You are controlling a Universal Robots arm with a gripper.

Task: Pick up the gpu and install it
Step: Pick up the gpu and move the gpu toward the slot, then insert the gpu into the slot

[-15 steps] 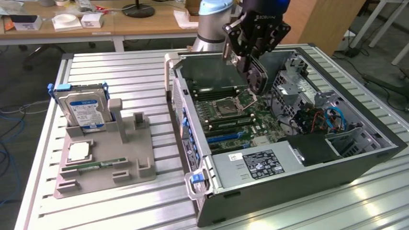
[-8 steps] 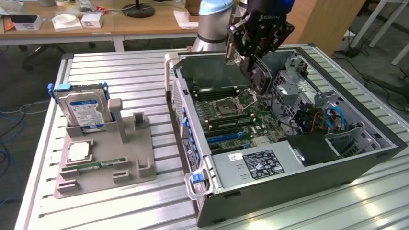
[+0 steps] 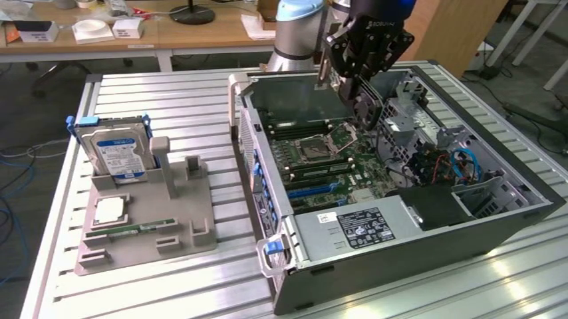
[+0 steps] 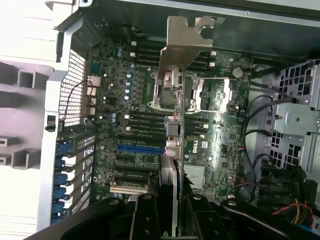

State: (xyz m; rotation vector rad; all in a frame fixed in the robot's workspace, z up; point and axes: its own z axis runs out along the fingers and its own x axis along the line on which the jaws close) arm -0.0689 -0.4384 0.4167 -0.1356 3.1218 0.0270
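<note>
The gpu, a dark flat card with a round black fan, hangs on edge above the open computer case, over the motherboard. My gripper is shut on its upper edge. In the wrist view the gpu is seen edge-on, its silver end bracket pointing away from the camera, with my gripper clamped on it between two black fingers. Beside the card's edge lies the blue slot on the motherboard, clearly apart from it.
A grey parts holder at the exterior view's left carries a hard drive with a blue-white label, a processor chip and a green memory stick. Inside the case are a power supply and cables.
</note>
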